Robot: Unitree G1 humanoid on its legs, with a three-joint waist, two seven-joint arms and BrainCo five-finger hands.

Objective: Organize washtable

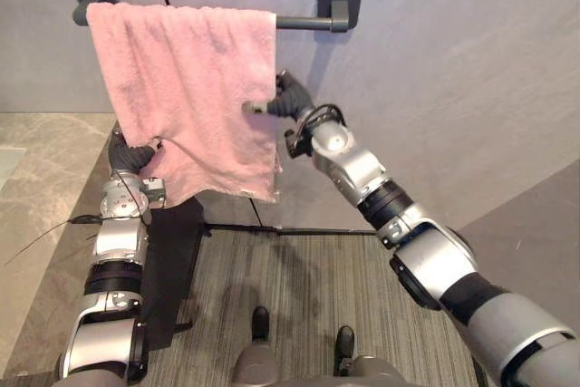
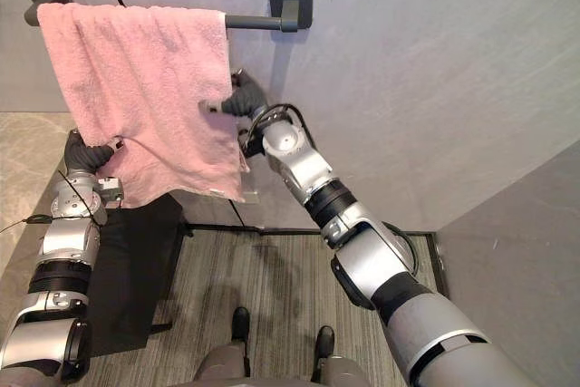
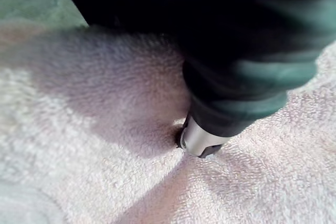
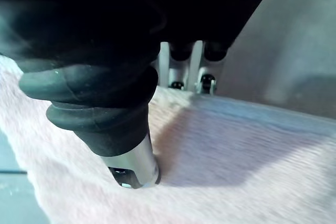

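A pink towel point(image 1: 181, 88) hangs over a dark towel bar point(image 1: 304, 22) on the grey wall, covering the bar's left half. My right hand point(image 1: 288, 99) is closing on the towel's right edge at mid height, with the thumb point(image 4: 131, 166) on the front and the fingers point(image 4: 181, 72) behind the cloth. My left hand point(image 1: 130, 157) holds the towel's lower left corner, which is drawn up toward it. Its thumb point(image 3: 199, 142) presses into the pile and creases run out from that spot.
A marble counter point(image 1: 36, 188) lies at the left. Below the towel a black panel point(image 1: 172, 260) stands beside my left arm. Grey striped carpet point(image 1: 299, 296) covers the floor below. The bar's right bracket point(image 1: 340, 2) sticks out from the wall.
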